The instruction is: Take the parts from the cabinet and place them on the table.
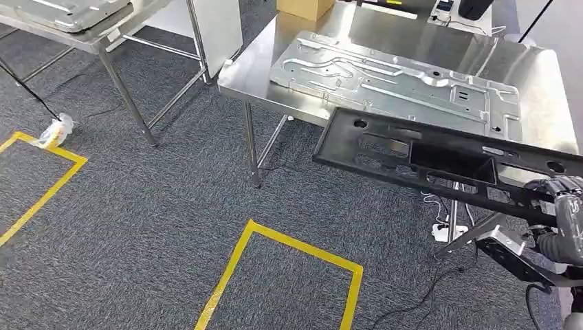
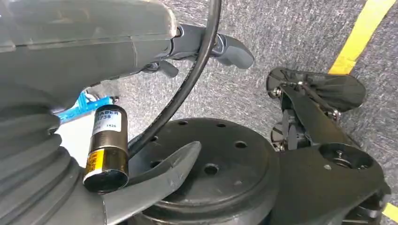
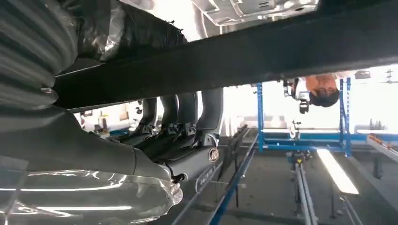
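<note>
My right hand (image 1: 560,206) grips one end of a long black plastic frame (image 1: 440,161), which hangs in the air in front of the steel table (image 1: 247,72). In the head view the frame crosses the near edge of a silver stamped metal panel (image 1: 392,79) lying on that table. Seen from the right wrist, the dark fingers (image 3: 187,110) curl up around the black frame (image 3: 263,51). My left hand (image 2: 141,51) hangs low over the carpet with thumb and fingers apart, holding nothing.
A second steel table (image 1: 103,41) carrying another metal sheet stands at the back left. A cardboard box (image 1: 306,8) sits at the far table edge. Yellow tape (image 1: 289,247) marks the carpet, with cables and a power strip (image 1: 440,230) near the table leg. A person (image 3: 324,91) is far off.
</note>
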